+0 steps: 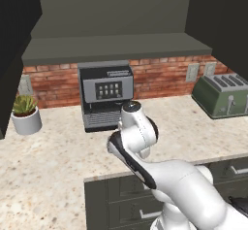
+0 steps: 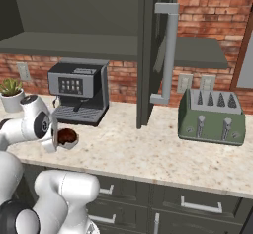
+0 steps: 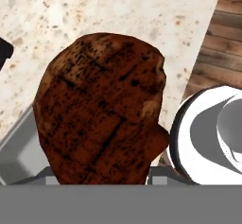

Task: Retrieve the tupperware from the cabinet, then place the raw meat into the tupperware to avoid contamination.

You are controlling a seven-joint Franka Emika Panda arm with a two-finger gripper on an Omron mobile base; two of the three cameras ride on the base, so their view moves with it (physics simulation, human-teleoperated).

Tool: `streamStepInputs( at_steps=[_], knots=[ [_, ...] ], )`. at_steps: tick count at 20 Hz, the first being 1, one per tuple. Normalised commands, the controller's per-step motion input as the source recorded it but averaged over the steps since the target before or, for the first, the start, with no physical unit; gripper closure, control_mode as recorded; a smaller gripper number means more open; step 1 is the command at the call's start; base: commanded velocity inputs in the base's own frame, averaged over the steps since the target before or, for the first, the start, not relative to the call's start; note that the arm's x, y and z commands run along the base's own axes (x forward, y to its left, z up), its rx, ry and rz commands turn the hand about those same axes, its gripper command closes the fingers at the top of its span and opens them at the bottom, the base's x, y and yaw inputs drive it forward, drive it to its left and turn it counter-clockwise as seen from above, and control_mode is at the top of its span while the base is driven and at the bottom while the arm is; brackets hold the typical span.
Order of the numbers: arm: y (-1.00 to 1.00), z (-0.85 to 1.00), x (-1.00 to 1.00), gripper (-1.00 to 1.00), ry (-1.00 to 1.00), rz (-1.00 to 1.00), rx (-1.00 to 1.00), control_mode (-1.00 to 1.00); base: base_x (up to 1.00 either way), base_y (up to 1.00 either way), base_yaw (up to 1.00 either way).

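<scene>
The raw meat [image 3: 101,109], dark reddish-brown and charred-looking, sits very close in the hand view and hides the fingertips. My gripper [image 2: 55,141] is open around it, low over the counter in front of the coffee machine. A corner of the grey tupperware [image 3: 19,157] shows just under the meat at lower left. From the right base view the meat [image 2: 66,136] sits at the tupperware's grey rim [image 2: 72,144]; whether it touches the floor of it I cannot tell. The cabinet [image 2: 148,55] hangs open above, its shelf [image 1: 116,47] bare.
A coffee machine [image 1: 105,93] stands just behind the gripper. A potted plant [image 1: 25,112] is at the far left, a green toaster [image 2: 211,117] to the right. The open cabinet door with its silver handle [image 2: 168,50] juts out over the speckled counter [image 2: 148,149].
</scene>
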Motion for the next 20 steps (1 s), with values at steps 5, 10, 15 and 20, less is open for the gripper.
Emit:
streamStepInputs(
  at_steps=[5, 10, 15, 20],
  knots=[
    [0.06, 0.33, 0.25, 1.0, 0.06, -0.18, 0.12, -1.0, 0.0, 0.0, 0.0],
    [0.45, 0.23, 0.2, 1.0, 0.01, -0.19, 0.04, -1.0, 0.0, 0.0, 0.0],
    [0.69, 0.0, 0.12, 1.0, 0.01, -0.19, 0.0, -1.0, 0.0, 0.0, 0.0],
    [0.39, 0.0, 0.14, 1.0, 0.0, -0.12, 0.0, -1.0, 0.0, 0.0, 0.0]
  ],
)
